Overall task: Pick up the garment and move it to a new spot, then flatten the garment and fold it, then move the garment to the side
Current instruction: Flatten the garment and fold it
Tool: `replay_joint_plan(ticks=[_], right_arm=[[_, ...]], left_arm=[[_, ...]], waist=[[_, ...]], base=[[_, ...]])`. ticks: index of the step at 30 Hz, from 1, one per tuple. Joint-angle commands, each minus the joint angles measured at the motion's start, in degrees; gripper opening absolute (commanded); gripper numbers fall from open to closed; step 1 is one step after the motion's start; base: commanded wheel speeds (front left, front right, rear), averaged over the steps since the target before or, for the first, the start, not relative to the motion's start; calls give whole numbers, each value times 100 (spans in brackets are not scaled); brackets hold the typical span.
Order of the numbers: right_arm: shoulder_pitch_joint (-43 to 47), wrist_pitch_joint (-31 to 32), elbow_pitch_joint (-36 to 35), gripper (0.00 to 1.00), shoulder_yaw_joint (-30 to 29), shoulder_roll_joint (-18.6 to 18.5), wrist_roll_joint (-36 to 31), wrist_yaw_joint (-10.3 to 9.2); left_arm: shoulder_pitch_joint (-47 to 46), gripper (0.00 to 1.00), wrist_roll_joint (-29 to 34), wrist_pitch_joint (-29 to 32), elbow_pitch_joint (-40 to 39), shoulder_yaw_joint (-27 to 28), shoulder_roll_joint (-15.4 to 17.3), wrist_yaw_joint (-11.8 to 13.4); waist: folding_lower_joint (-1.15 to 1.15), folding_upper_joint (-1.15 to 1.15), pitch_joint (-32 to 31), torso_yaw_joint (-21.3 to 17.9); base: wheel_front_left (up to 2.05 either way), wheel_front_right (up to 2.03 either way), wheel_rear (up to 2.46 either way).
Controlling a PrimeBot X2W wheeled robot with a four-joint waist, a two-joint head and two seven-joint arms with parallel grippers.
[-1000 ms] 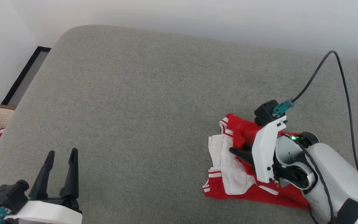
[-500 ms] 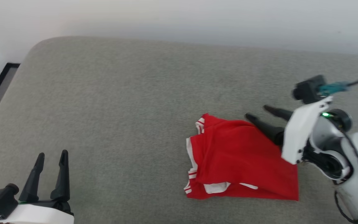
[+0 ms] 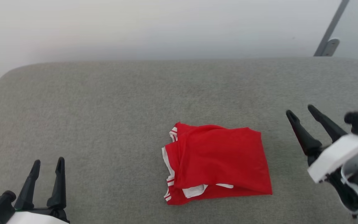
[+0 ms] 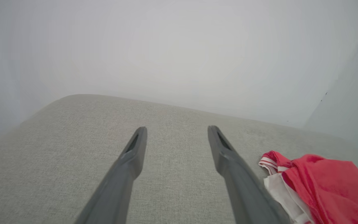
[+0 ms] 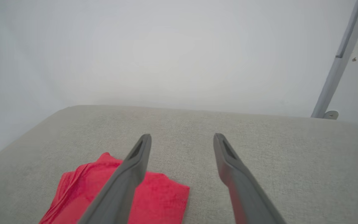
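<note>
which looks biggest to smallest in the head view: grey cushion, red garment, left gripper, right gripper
1. grey cushion, spanning nearly the full width
2. red garment
3. left gripper and right gripper: their fingers look alike in size, and the frame edge cuts off both bodies, so these two are not ranked.

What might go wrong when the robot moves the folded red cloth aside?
1. The garment is loosely folded, a white cuff poking out in front; pinching just one layer may pull the fold open.
2. The right gripper is open beside it, not touching; dragging it over the grey cushion could bunch it up.
</note>
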Motion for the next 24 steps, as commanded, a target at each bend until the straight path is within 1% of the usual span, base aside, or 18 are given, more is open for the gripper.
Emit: replay_joint_plan(ticks=[1,10,19,24], right_arm=[[87,-57,15,100,-21,35,-44,-3],[863,-1014,216,100,-452,265,-630,-3],[1249,-1549,562,100,-637,417,-1009,-3],[1391,-1798,740,100,-729,566,-1059,-3]], left_arm=[[63,100,39,-27,-12,3,8,-18],[379,100,169,-27,-159,168,-61,-19],[603,100,222,-27,-224,285,-89,-19],[684,100,286,-27,-190,327,-139,-18]], waist=[[0,0,-89,-82],[0,0,-336,-323],[0,0,-504,-426],[0,0,-574,-443]], base=[[0,0,0],[0,0,0],[0,0,0],[0,0,0]])
